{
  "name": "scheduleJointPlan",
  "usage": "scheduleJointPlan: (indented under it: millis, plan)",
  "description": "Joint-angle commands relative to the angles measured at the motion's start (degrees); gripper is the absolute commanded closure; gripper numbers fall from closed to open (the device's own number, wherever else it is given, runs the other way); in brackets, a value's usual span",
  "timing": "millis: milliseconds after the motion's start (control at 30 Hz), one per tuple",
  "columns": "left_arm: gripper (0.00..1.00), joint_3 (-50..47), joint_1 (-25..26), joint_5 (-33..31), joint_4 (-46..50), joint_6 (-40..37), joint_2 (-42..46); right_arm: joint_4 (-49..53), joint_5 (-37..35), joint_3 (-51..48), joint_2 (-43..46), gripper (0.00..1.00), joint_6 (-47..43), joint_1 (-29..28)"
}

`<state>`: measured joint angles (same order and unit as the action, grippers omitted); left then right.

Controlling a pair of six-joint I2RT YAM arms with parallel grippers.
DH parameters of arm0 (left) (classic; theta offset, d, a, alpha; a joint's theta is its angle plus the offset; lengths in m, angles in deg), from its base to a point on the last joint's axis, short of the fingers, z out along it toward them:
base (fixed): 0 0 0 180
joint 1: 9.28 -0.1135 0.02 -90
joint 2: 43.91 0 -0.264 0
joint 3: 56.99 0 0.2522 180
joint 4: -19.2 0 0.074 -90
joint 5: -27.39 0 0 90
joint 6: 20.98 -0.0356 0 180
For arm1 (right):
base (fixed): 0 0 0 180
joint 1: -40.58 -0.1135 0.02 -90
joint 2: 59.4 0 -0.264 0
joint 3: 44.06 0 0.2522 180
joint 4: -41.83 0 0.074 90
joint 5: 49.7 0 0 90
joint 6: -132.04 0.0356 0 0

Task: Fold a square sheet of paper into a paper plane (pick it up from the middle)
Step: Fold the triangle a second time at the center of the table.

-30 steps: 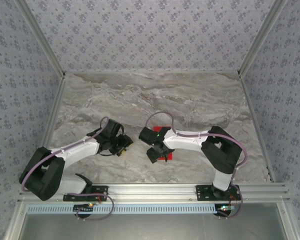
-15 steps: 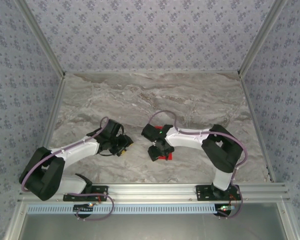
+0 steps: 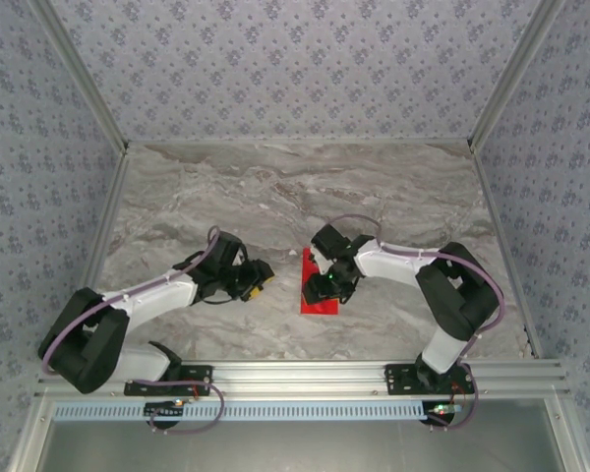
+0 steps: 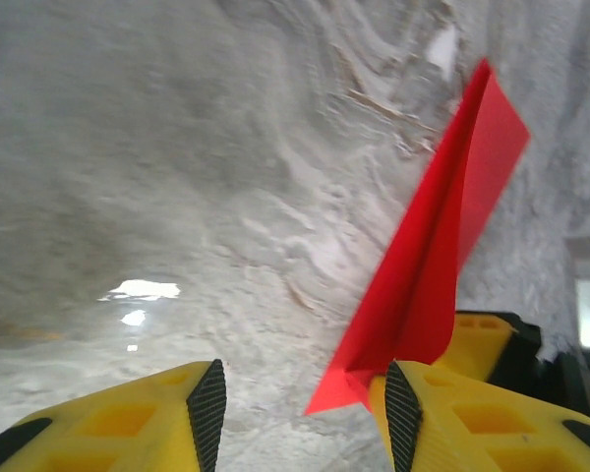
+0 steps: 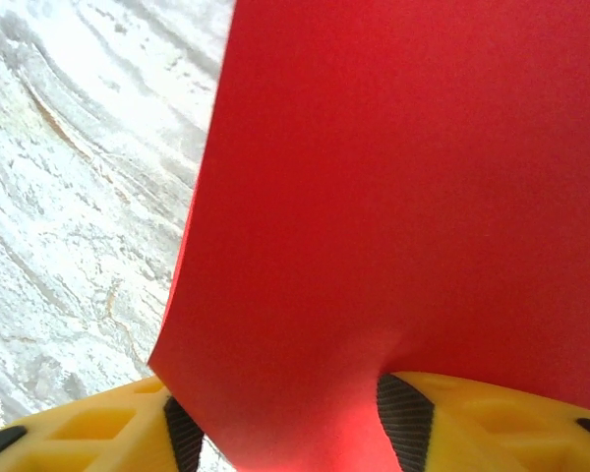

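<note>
Marble table (image 3: 226, 187) fills a booth with flowered wallpaper walls (image 3: 275, 69). The right gripper (image 3: 324, 287) closes on the folded red paper (image 3: 315, 290) near mid-table, one edge touching the stone. The left gripper (image 3: 259, 283) hangs just beside it, fingers spread.

Both arms have white and black links, lilac cables, and yellow fingers (image 4: 128, 423) with black ribbed pads.

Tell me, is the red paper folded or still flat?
Folded: the red paper stands as a creased pointed wedge, the right hand closing on it.
</note>
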<state>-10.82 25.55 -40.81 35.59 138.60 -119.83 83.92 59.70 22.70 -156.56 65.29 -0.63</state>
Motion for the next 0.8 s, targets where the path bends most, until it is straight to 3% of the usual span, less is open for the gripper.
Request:
scheduleJointPlan:
  millis: [0,233,600,767]
  plan:
    - [0.51,0.77,1.11,3.14,-5.01,-1.05,-1.52,-0.61,-2.29,-4.19,-4.71,0.45,-0.72,1.46]
    - [0.55,2.48,4.12,5.86,-11.7,-0.48,-6.05,-3.69,3.07,-6.4,-4.26,0.46,-0.3,4.26]
    - [0.83,7.89,9.2,6.14,-14.39,-0.92,-17.35,-7.06,9.48,-8.4,-1.67,0.46,0.31,7.6]
    - [0.9,10.34,11.12,6.45,-15.33,-0.87,-21.64,-7.94,10.89,-9.07,-1.19,0.46,0.62,8.15]
